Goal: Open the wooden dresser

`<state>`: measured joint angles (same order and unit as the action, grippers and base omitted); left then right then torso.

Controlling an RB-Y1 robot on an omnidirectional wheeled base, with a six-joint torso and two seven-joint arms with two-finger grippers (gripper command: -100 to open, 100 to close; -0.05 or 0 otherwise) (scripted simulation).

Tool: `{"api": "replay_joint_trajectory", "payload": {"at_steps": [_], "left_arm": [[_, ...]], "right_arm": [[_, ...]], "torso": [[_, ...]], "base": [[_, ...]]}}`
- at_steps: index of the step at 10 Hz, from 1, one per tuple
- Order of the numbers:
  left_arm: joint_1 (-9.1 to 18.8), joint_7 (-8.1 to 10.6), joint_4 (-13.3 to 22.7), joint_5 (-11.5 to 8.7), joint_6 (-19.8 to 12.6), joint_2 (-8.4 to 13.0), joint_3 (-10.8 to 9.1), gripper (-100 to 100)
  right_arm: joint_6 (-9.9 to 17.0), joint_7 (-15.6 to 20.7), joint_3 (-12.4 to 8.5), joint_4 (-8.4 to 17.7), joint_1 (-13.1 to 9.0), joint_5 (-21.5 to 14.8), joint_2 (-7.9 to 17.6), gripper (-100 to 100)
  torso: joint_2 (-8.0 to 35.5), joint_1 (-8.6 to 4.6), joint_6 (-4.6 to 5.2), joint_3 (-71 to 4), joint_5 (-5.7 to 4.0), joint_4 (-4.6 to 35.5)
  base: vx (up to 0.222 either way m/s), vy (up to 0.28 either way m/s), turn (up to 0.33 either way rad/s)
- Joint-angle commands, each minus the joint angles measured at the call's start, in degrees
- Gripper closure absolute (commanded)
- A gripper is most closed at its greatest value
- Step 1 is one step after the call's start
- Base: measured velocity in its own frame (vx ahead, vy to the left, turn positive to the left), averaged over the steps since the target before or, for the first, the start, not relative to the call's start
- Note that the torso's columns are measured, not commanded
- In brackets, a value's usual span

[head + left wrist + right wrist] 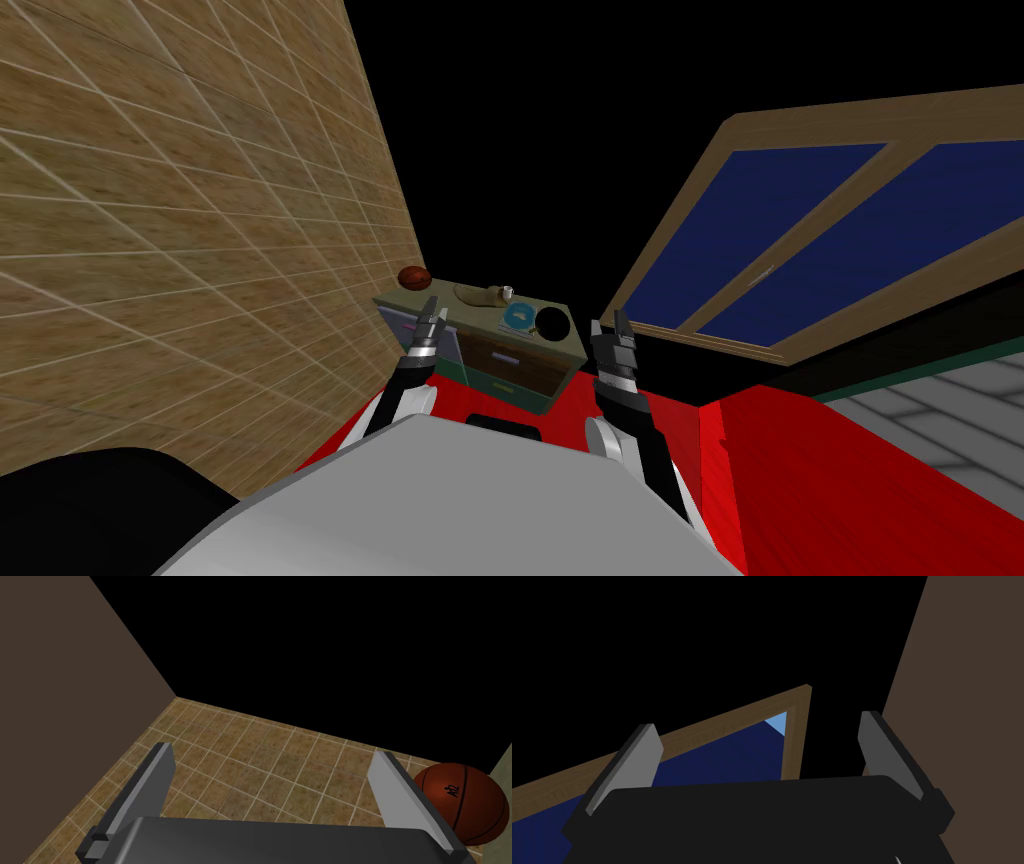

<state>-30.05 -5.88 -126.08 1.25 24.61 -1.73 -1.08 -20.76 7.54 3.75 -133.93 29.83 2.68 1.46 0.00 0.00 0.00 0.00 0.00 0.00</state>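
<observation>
The dresser [520, 372] is low, with an olive top and lavender-grey, brown and dark green fronts. It stands ahead of me against the tiled wall [200, 250]. My left gripper [432, 304] is open and held in front of the dresser's left end, apart from it. In the left wrist view the open left gripper [272, 750] points at the tiled wall, with a basketball [462, 801] beside one finger. My right gripper [609, 322] is open just off the dresser's right end. The right gripper [757, 720] holds nothing.
On the dresser top sit a basketball [414, 276], a brown object [480, 295], a blue ring [518, 316] and a black round thing [551, 322]. A wood-framed window [800, 240] leans at the right. The floor [800, 470] is red. Black areas lie beyond the wall.
</observation>
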Motion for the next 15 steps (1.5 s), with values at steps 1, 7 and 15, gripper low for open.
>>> {"api": "replay_joint_trajectory", "payload": {"at_steps": [1,7,15], "left_arm": [[0.0,0.0,0.0,0.0,0.0,0.0,0.0,0],[0.0,0.0,-0.01,0.0,0.01,0.0,0.0,0],[1.38,-0.09,4.7,0.47,-0.88,8.83,0.68,-100]], "right_arm": [[0.0,0.0,0.0,0.0,0.0,0.0,0.0,0],[-0.01,0.0,0.0,-0.02,0.0,0.0,0.0,0],[0.0,0.0,0.0,0.01,0.0,0.0,0.0,0]], "torso": [[2.32,0.0,0.0,-4.67,0.0,2.35],[26.93,0.0,0.0,-53.81,0.0,26.91],[42.28,-0.01,0.0,-84.57,0.0,42.28]], "base": [[0.0,0.0,0.0],[0.0,0.0,0.0],[-0.001,-0.009,-0.016]]}}
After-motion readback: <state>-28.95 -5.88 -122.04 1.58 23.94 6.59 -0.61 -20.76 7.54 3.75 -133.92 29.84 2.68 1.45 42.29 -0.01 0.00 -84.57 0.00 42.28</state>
